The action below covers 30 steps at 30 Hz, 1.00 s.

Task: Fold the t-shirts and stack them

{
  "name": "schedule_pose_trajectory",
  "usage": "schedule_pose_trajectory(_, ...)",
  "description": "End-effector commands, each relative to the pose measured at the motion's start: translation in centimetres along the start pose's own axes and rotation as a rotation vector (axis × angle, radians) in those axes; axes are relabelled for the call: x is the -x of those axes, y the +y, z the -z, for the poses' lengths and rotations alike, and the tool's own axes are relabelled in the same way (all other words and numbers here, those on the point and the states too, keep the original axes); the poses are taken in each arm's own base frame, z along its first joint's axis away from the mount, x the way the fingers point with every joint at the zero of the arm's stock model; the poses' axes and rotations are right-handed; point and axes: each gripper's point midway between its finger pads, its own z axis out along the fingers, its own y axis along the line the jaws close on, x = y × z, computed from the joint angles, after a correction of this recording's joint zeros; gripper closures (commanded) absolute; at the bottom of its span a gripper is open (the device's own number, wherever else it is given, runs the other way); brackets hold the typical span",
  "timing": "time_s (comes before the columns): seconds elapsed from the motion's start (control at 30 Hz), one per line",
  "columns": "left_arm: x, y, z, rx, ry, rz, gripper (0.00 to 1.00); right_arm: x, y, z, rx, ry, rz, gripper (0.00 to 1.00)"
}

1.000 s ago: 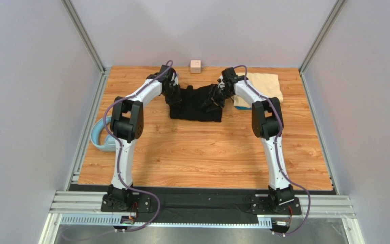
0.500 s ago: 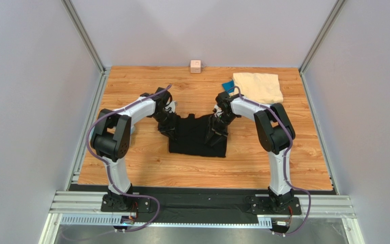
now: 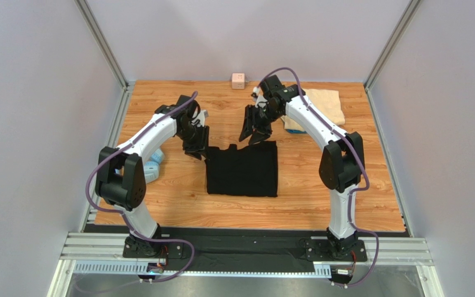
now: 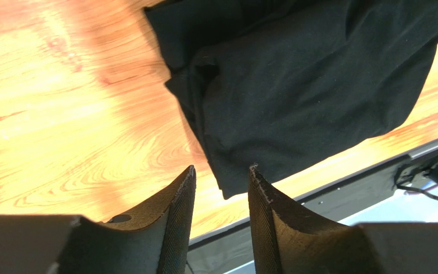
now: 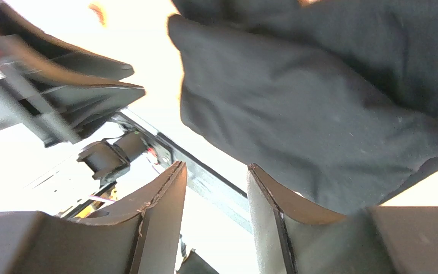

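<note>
The black t-shirt [image 3: 242, 169] lies folded into a rectangle on the wooden table [image 3: 246, 207]. It also shows in the left wrist view [image 4: 318, 74] and the right wrist view [image 5: 330, 114]. My left gripper [image 3: 196, 147] hangs open and empty just off the shirt's far left corner. My right gripper [image 3: 253, 133] hangs open and empty above the shirt's far edge. In the wrist views the left gripper [image 4: 221, 171] and the right gripper [image 5: 215, 168] hold nothing. The cream-beige t-shirt [image 3: 327, 105] lies folded at the far right, with a bit of the blue t-shirt [image 3: 292, 125] under it.
A small pink cube [image 3: 238, 80] sits at the table's far edge. A light-blue plastic ring [image 3: 152, 168] lies at the left, partly hidden by my left arm. Grey walls stand close on both sides.
Both grippers have let go of the black shirt and lifted up and back toward the far side. The shirt now lies flat, nearer the arms' bases than one second ago.
</note>
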Motion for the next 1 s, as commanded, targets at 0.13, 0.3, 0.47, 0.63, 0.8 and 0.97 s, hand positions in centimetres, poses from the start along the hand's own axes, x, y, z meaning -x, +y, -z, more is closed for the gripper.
schedule_pose_trajectory(0.13, -3.0, 1.2, -1.5, -0.066, 0.077, 0.096, 0.53, -1.2, -1.3, -3.5, -0.028, 0.121, -0.011, 0.53)
schedule_pose_trajectory(0.3, -4.4, 0.8, -3.3, -0.131, 0.126, 0.127, 0.53, -2.5, -3.7, -6.6, -0.076, 0.196, -0.032, 0.55)
schedule_pose_trajectory(0.47, -4.7, 0.9, -4.2, -0.145, 0.137, 0.137, 0.53, -3.5, -6.2, -9.1, -0.13, 0.255, -0.053, 0.55)
schedule_pose_trajectory(0.63, -5.3, 0.9, -5.8, -0.17, 0.178, 0.168, 0.54, -4.8, -8.4, -10.2, -0.194, 0.314, -0.071, 0.57)
schedule_pose_trajectory(0.8, -5.4, 1.4, -7.5, -0.166, 0.195, 0.197, 0.54, -5.5, -9.1, -10.4, -0.203, 0.333, -0.079, 0.57)
schedule_pose_trajectory(0.97, -5.3, 1.5, -8.6, -0.145, 0.196, 0.209, 0.54, -5.9, -9.3, -10.6, -0.197, 0.348, -0.089, 0.57)
